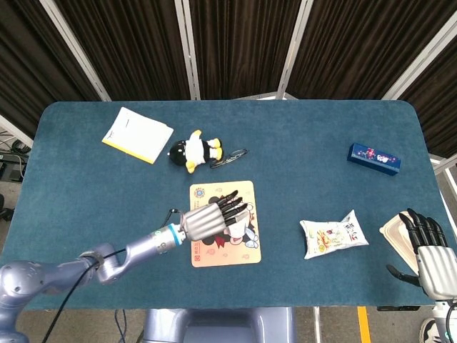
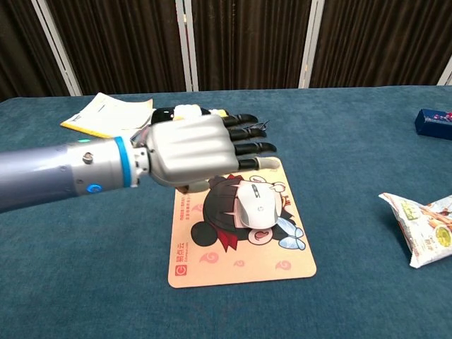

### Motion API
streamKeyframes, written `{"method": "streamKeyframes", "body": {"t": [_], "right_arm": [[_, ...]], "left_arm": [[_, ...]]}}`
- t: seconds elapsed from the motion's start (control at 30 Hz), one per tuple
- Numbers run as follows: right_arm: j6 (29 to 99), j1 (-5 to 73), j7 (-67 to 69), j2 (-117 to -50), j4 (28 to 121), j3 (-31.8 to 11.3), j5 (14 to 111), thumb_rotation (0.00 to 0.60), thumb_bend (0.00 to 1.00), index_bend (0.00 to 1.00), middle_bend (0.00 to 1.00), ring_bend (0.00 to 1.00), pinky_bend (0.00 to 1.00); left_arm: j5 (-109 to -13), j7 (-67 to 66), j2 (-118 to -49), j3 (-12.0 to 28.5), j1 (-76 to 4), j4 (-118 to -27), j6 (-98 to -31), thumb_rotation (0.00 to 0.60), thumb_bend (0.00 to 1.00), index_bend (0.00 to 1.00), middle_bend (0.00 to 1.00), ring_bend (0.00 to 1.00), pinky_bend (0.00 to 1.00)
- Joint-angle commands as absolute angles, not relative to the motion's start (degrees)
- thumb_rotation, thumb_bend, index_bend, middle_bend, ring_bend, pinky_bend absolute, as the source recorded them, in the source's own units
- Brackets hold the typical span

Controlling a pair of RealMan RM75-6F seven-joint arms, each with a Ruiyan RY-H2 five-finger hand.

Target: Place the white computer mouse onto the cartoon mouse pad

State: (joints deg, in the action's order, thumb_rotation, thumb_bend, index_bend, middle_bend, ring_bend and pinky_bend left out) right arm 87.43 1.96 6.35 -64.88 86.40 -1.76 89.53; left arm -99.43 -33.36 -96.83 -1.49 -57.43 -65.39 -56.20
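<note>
The white computer mouse (image 2: 254,203) lies flat on the cartoon mouse pad (image 2: 240,247), over the printed figure. In the head view the mouse (image 1: 241,215) shows just on the near side of my left hand's fingers, on the pad (image 1: 246,246). My left hand (image 2: 191,152) hovers above the pad's far left part with its fingers stretched out and apart, holding nothing and clear of the mouse. The same left hand (image 1: 207,219) covers the pad's left half in the head view. My right hand (image 1: 430,251) stays at the table's near right corner, fingers spread, empty.
A yellow-edged notebook (image 1: 138,134), a penguin plush (image 1: 194,151) and glasses (image 1: 228,157) lie beyond the pad. A blue box (image 1: 373,158) sits far right, a snack bag (image 1: 332,236) right of the pad, and a beige container (image 1: 397,232) next to my right hand.
</note>
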Motion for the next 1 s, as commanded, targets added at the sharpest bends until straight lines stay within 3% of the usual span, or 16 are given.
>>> {"method": "streamKeyframes", "body": {"t": [0.03, 0.23, 0.43, 0.67, 1.0], "right_arm": [[87.5, 1.9, 6.3, -64.9, 86.4, -1.8, 89.6, 0.600, 0.07, 0.01, 0.00, 0.00, 0.00], [87.7, 1.9, 6.0, -65.0, 86.4, -1.8, 89.6, 0.600, 0.07, 0.01, 0.00, 0.00, 0.00], [87.9, 1.8, 6.0, -65.1, 86.2, -1.7, 89.7, 0.600, 0.07, 0.01, 0.00, 0.00, 0.00], [88.2, 1.7, 5.3, -65.4, 86.1, -1.8, 89.9, 0.600, 0.07, 0.01, 0.00, 0.00, 0.00], [88.4, 1.6, 4.1, -65.6, 86.3, -2.0, 89.6, 0.600, 0.07, 0.01, 0.00, 0.00, 0.00]], "left_arm": [[-98.4, -37.1, -89.3, -2.0, -53.4, -73.8, -60.2, 0.600, 0.35, 0.00, 0.00, 0.00, 0.00], [-95.8, -42.6, -78.4, -2.6, -46.4, -86.7, -67.3, 0.600, 0.28, 0.00, 0.00, 0.00, 0.00], [-93.1, -42.0, -68.6, -5.6, -34.9, -96.7, -78.9, 0.600, 0.16, 0.00, 0.00, 0.00, 0.00], [-91.2, -33.8, -63.6, -7.6, -25.5, -97.2, -88.7, 0.600, 0.12, 0.00, 0.00, 0.00, 0.00], [-84.2, -17.5, -63.4, -6.4, -16.1, -90.8, -93.2, 0.600, 0.12, 0.00, 0.00, 0.00, 0.00]]}}
